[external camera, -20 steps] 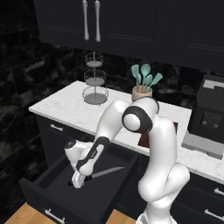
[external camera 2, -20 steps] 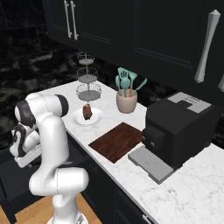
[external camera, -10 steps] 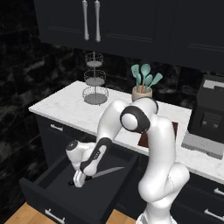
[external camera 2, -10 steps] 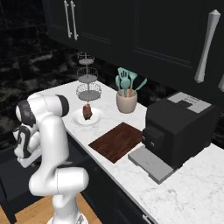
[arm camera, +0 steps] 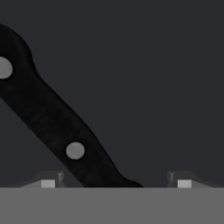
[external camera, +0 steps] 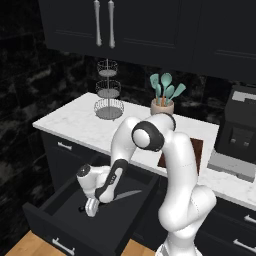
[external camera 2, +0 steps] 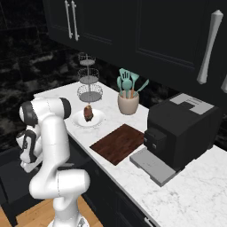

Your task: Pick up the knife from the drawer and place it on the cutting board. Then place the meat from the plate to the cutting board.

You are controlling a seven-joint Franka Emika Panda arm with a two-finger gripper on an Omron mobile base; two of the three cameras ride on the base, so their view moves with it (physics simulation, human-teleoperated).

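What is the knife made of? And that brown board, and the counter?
The knife looks like metal: a pale grey blade. Its handle is matt black with silver rivets, maybe plastic or dark wood. The board looks like dark reddish wood, with streaky grain. The counter looks like polished white marble, with faint grey veins.

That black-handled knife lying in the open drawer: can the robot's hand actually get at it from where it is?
Probably yes. The hand is down inside the open black drawer, fingers apart either side of the black-handled knife, and nothing lies between them and it.
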